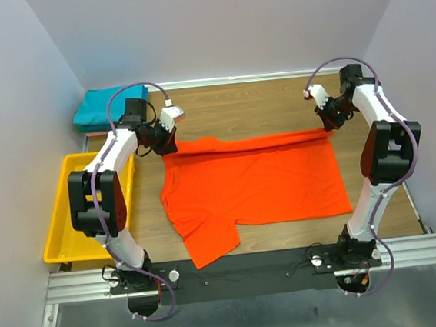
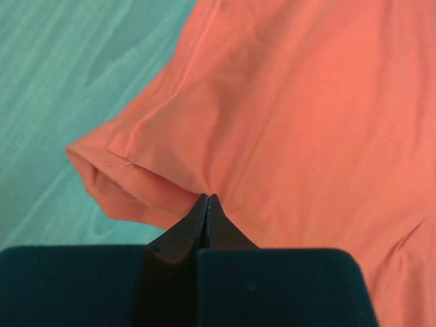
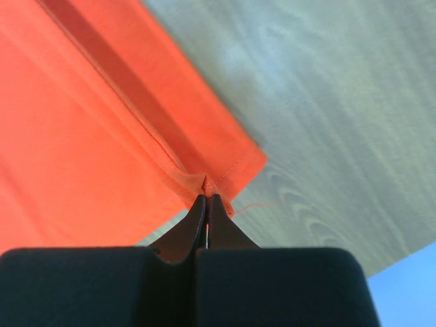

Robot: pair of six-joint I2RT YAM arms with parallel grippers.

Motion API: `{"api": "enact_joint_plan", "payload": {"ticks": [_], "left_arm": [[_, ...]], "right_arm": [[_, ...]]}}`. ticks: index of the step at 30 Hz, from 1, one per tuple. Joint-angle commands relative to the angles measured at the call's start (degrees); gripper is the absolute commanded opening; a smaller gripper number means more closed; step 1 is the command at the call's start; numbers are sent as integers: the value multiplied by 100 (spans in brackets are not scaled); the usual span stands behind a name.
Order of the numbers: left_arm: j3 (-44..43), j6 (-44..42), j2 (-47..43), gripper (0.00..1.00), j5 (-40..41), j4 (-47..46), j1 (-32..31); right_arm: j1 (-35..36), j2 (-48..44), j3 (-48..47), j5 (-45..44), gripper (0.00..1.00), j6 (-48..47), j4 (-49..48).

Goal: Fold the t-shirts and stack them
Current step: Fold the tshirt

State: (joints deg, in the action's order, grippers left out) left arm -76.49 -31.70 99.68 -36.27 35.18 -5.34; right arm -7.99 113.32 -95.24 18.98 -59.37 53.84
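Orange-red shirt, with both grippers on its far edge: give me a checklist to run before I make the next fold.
1. Left gripper shut on the orange-red t-shirt beside its far sleeve: ok.
2. Right gripper shut on the far hem corner: ok.
3. Far edge runs straight between the two grips: ok.
4. How many cloth layers each pinch holds: cannot tell.
5. Near sleeve tip kept on the table; it reaches onto the dark rail by the arm bases: not ok.
6. Teal t-shirt lies apart in the far left corner: ok.
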Motion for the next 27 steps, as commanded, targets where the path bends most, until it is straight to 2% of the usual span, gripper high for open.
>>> {"api": "enact_joint_plan", "payload": {"ticks": [1,11,12,13,14,15,17,19,24,27], "left_arm": [[423,-29,-326,0,111,-222,-63],[1118,94,-63,2,586,-679,-274],[1084,-19,-54,5,586,-531,-274],[1040,-107,-54,10,525,-416,-274],[944,-195,-89,22,499,-189,-265],[891,-413,-185,28,420,-65,-265],[733,-774,-273,43,280,277,-248],[399,-1003,-282,45,156,673,-196],[-663,-689,269,47,-196,860,-98],[-1138,-206,761,47,-100,684,-63]], "right_arm": [[-54,-214,339,70,0,-162,74],[-45,-196,963,-87,2,-180,73],[-45,-222,1025,-123,7,-197,108],[-45,-301,1043,-184,18,-241,144],[-45,-345,1051,-193,25,-267,231],[-45,-389,1034,-202,32,-311,284],[-45,-529,964,-150,38,-312,398],[-45,-565,676,-71,46,-146,574],[-54,-145,-99,272,48,355,943],[-45,242,-565,474,43,628,1355]]}}
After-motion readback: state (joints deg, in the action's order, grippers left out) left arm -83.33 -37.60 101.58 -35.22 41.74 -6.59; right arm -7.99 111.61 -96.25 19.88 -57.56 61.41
